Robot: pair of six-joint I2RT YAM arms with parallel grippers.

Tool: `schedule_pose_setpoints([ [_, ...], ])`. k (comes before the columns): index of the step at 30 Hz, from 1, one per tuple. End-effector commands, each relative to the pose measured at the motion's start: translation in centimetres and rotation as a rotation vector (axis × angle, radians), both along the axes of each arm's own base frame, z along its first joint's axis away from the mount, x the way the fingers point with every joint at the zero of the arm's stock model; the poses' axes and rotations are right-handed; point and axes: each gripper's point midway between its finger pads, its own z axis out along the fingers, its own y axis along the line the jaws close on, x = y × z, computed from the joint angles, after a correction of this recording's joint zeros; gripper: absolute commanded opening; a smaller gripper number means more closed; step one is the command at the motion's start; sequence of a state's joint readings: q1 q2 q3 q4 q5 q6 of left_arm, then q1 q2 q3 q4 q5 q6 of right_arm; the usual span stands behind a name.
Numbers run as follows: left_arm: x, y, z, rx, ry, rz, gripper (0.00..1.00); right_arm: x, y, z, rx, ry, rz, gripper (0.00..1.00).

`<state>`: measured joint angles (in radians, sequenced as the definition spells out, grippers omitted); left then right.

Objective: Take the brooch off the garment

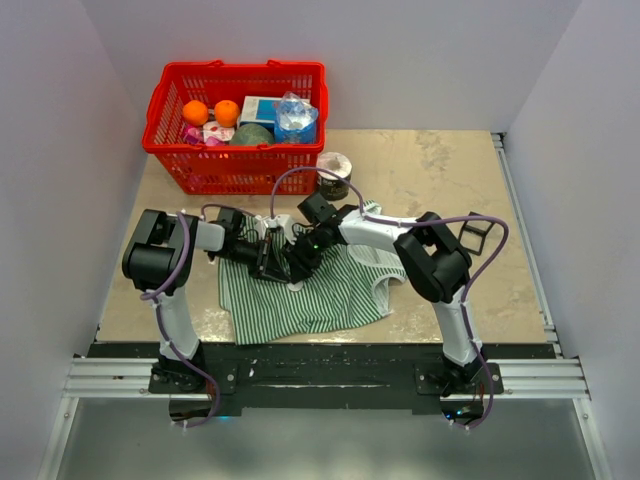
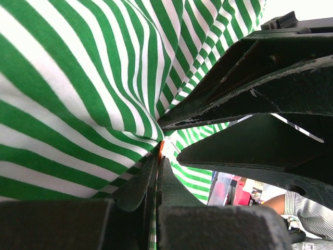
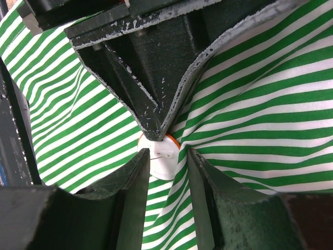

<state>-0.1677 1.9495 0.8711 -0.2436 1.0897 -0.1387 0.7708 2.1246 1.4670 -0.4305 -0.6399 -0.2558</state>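
Left gripper [image 2: 157, 156] is pinching shut on the orange rim of the brooch [image 3: 158, 157], which is lying on the garment [image 1: 310, 295]; right gripper [image 3: 167, 156] is standing part open, straddling the disc. From above, it is showing beside both. At the back, a red basket [image 1: 230, 172] is holding oranges [image 1: 195, 112] and blurred packets

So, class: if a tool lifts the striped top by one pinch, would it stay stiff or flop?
Likely floppy: the garment creases deeply where the left tool pinches it. Probably light too: it lies in thin rumpled folds on the table.
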Motion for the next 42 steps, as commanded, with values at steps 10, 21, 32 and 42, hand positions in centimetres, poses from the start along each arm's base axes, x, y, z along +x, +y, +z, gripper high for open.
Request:
schedule_pose_setpoints([
  [10, 1.2, 0.6, -0.5, 0.010, -0.038, 0.006, 0.00, -3.7, -1.5, -4.0, -0.086, 0.135, 0.091, 0.47],
  [21, 1.2, 0.6, -0.5, 0.013, -0.045, 0.001, 0.00, -3.7, -2.2, -4.6, -0.100, 0.165, 0.098, 0.42],
  [32, 1.3, 0.7, -0.7, 0.024, -0.054, -0.004, 0.00, -3.6, -3.1, -4.8, -0.111, 0.141, 0.138, 0.40],
  [42, 1.4, 0.7, -0.7, 0.025, -0.059, -0.005, 0.00, -3.5, -3.7, -5.2, -0.135, 0.120, 0.153, 0.38],
])
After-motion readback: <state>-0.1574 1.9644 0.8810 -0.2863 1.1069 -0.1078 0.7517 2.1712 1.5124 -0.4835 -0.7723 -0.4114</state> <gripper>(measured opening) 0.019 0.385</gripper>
